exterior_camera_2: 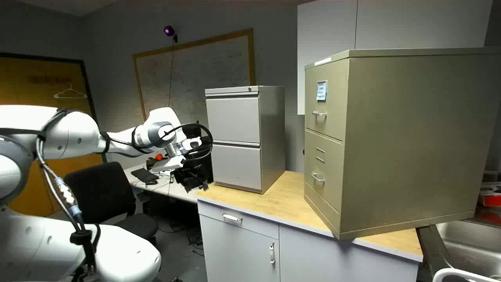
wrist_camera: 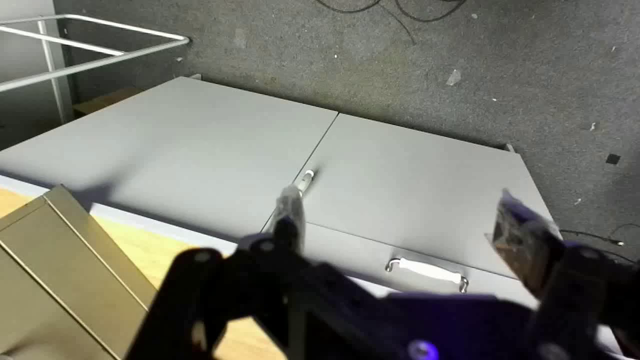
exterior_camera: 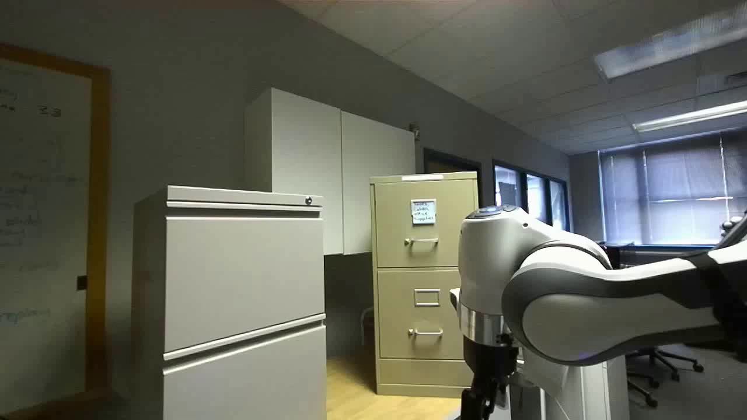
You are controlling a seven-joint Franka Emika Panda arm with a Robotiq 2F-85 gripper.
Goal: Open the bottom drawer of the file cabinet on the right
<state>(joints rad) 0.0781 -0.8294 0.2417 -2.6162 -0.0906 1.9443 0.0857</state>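
The tan file cabinet [exterior_camera: 435, 373] stands on the counter; it also shows in an exterior view [exterior_camera_2: 415, 137] and at the lower left of the wrist view [wrist_camera: 45, 295]. Its bottom drawer [exterior_camera: 397, 315] [exterior_camera_2: 330, 164] is shut, its front flush with the cabinet. The drawer's silver pull [exterior_camera: 429, 333] [exterior_camera_2: 318, 178] is free. My gripper [wrist_camera: 400, 200] is open and empty, its two fingers wide apart. It points down [exterior_camera_2: 197, 188] in front of the counter, well apart from the tan cabinet; its tips are cut off at the lower edge in an exterior view [exterior_camera: 481, 402].
A pale grey cabinet [exterior_camera: 245, 274] [exterior_camera_2: 235, 164] stands on the wooden counter [exterior_camera_2: 278, 201]. A white-handled counter drawer [wrist_camera: 350, 250] lies below my fingers. White wall cupboards [exterior_camera: 303, 157] hang behind. A steel sink [exterior_camera_2: 465, 243] and white rail [wrist_camera: 100, 62] flank the counter.
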